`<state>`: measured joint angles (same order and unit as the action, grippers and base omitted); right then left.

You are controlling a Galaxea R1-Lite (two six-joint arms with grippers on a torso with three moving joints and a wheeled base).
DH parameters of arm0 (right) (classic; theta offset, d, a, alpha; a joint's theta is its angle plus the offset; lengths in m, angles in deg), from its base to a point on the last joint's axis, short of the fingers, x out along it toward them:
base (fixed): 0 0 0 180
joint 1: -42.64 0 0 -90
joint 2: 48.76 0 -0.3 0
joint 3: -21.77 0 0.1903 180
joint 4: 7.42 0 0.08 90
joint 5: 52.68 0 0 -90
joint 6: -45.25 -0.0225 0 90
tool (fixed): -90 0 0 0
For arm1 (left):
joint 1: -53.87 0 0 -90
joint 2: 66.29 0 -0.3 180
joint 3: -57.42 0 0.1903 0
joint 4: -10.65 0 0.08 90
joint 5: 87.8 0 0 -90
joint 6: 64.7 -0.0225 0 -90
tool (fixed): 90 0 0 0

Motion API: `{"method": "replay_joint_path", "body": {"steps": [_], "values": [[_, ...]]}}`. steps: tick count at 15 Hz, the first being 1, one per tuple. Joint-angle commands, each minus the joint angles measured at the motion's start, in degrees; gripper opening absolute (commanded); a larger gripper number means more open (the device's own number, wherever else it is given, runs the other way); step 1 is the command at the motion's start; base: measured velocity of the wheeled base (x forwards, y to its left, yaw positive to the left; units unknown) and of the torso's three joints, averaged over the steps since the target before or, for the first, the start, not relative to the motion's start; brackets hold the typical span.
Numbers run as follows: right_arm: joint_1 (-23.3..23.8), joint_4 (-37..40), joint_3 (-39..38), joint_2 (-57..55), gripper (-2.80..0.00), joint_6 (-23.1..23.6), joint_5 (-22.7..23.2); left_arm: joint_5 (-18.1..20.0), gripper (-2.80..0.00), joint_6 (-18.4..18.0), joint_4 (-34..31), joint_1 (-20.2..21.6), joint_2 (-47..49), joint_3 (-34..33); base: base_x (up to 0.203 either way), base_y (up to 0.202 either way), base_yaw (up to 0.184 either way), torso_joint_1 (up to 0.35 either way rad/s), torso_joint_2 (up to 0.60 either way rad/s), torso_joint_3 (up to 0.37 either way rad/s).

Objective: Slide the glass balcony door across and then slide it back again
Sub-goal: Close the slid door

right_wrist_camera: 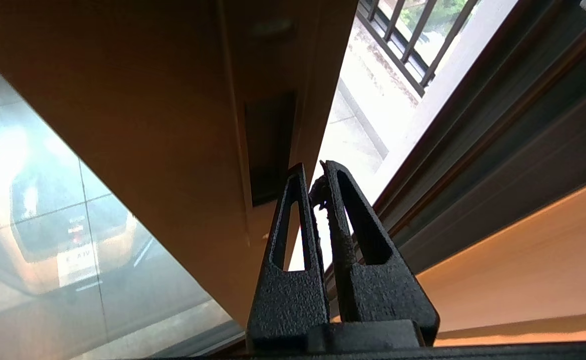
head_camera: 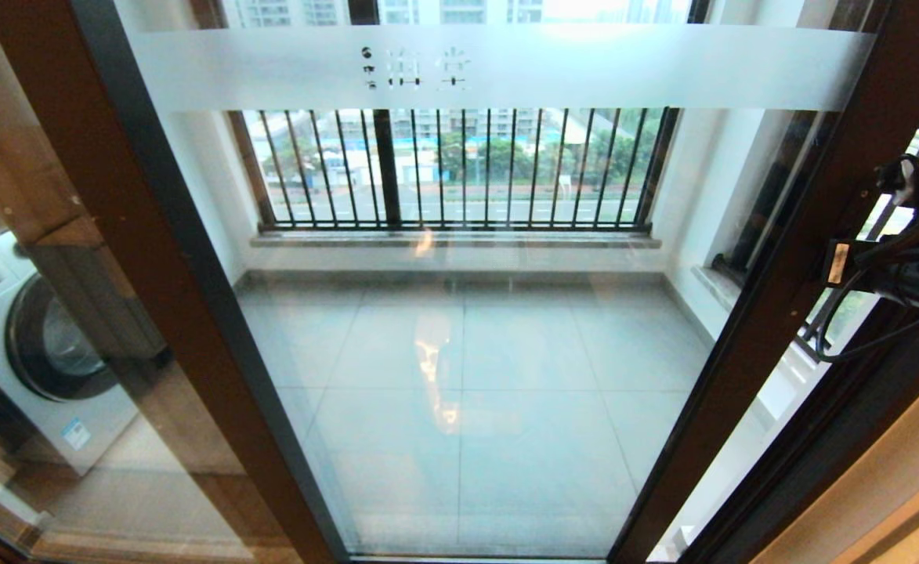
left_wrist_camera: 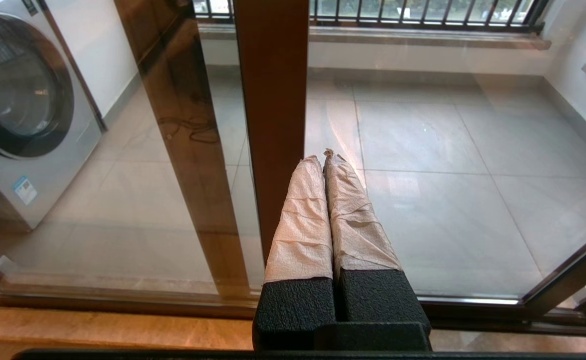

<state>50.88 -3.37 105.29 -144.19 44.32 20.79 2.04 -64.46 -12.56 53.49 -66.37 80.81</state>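
The glass balcony door fills the head view, a clear pane in a dark brown frame with a frosted band near the top. My right gripper is shut and holds nothing. It sits at the outer edge of the door's right stile, just beside the black handle slot. A bright gap shows between that stile and the fixed frame. Only the right wrist shows in the head view. My left gripper, with tape-wrapped fingers, is shut and empty, pointing at the door's left stile.
A washing machine stands behind the plain pane on the left. Black-barred railings close the balcony's far side above a tiled floor. A wooden threshold runs along the door track, and a beige wall borders the frame on the right.
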Motion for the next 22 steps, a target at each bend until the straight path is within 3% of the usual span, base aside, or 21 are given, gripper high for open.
{"method": "replay_joint_path", "body": {"steps": [1, 9, 12, 22], "values": [[0.02, -0.11, 0.56, -0.64, -2.8, 0.02, -0.08, -0.02, -2.8, 0.02, 0.02, -0.03, 0.07, -0.02, 0.0, 0.0, 0.0, 0.0, 0.0, 0.0], [-0.33, 0.16, 0.32, 0.07, -2.8, -0.3, 0.39, -0.02, -2.8, 0.02, 0.02, 0.03, 0.07, -0.02, 0.0, 0.0, 0.0, 0.0, 0.0, 0.0], [-0.25, 0.24, 0.65, -0.18, -2.8, -1.49, 3.57, -0.02, -2.8, 0.02, 0.02, -0.04, 0.07, 0.04, 0.0, 0.0, 0.0, 0.0, 0.0, 0.0], [0.2, -0.11, 3.51, -4.18, -2.8, -1.65, 3.35, -0.02, -2.8, 0.02, 0.02, 0.03, 0.07, 0.02, 0.0, 0.0, 0.0, 0.0, 0.0, 0.0]]}}
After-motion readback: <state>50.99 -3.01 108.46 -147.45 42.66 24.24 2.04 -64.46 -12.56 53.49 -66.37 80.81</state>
